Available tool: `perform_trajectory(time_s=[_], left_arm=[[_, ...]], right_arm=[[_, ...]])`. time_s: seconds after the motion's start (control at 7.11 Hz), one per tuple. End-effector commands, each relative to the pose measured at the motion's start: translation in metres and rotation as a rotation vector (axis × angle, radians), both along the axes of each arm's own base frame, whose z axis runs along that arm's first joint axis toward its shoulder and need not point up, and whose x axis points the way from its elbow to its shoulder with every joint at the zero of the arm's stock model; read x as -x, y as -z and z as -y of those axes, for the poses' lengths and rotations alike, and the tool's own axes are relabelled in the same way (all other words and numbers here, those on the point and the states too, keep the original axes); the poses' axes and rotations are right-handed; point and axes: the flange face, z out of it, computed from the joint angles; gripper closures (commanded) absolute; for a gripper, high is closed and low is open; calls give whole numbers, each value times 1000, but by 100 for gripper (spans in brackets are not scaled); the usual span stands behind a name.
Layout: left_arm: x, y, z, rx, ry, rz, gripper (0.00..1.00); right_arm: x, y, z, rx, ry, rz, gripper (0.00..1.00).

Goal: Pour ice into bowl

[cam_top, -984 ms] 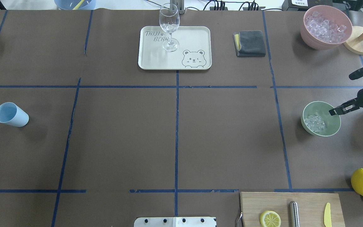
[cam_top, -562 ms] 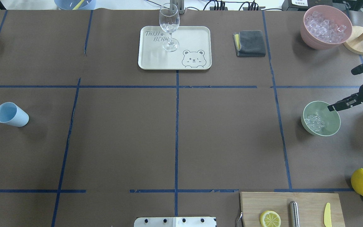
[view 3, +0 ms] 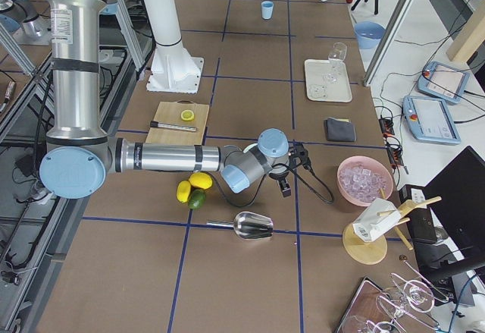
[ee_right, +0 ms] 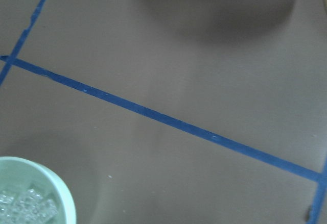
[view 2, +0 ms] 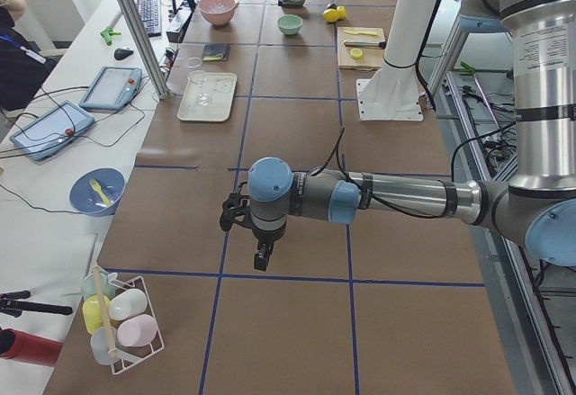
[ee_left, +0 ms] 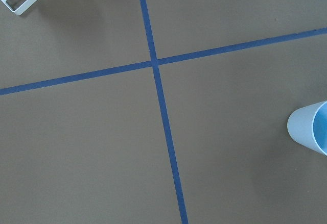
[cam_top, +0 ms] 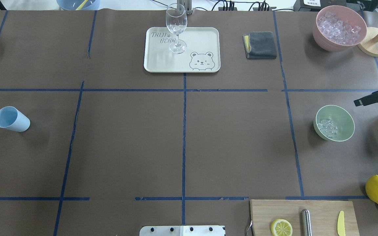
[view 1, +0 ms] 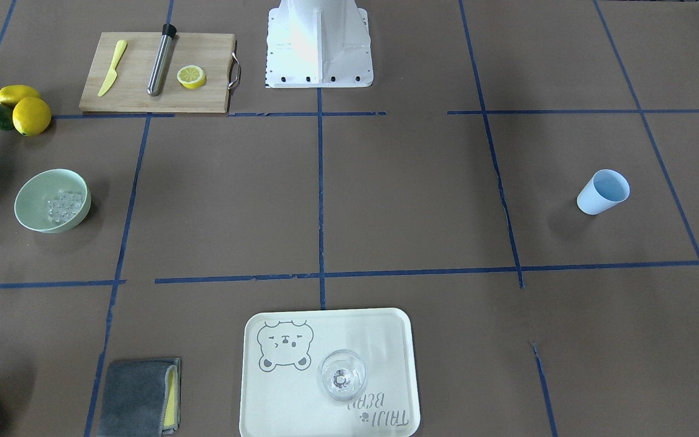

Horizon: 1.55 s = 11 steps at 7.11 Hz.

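At the table's right end, the bowl [cam_top: 344, 120] stands upright with the ice [cam_top: 327, 127] heaped inside it. The right gripper [view 3: 286, 187] hangs near the bowl without touching it, and its jaws are parted. The left gripper [view 2: 261, 258] hangs above the table near the cup [cam_top: 11, 119], and its jaws are parted too.

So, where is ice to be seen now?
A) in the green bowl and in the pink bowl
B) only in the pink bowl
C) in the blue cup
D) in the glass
A: ice lies in the green bowl and more cubes fill the pink bowl, while the glass and the blue cup look empty.
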Motion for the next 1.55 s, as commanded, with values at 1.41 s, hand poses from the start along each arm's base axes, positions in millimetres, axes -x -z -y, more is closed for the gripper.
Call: perform_trajectory(time_s=[1.41], left_arm=[[2, -8, -1, 18, 3, -1, 0]], right_arm=[[-138, -30, -45, 344, -81, -132, 0]])
